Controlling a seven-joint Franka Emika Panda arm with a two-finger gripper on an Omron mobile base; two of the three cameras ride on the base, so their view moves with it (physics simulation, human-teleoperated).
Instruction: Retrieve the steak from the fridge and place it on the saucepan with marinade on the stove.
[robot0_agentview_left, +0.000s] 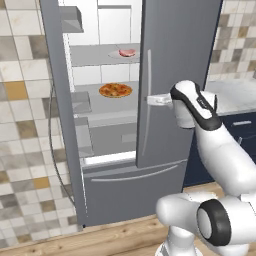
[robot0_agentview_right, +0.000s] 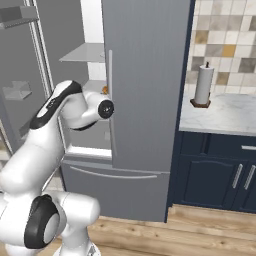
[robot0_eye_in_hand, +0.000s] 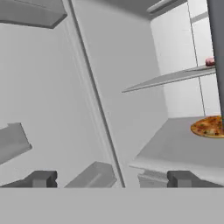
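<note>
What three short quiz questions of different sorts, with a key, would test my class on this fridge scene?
1. True or false: the steak lies on a higher shelf than the pizza.
2. Which door of the fridge stands open? A) left B) right C) both
3. Fill in: the gripper is ____ and holds nothing.

Key: 1 true; 2 A; 3 open

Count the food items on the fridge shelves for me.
2. The steak lies on the upper shelf, and the pizza on the shelf below. The closed right door hides part of the fridge, so more may sit behind it.
</note>
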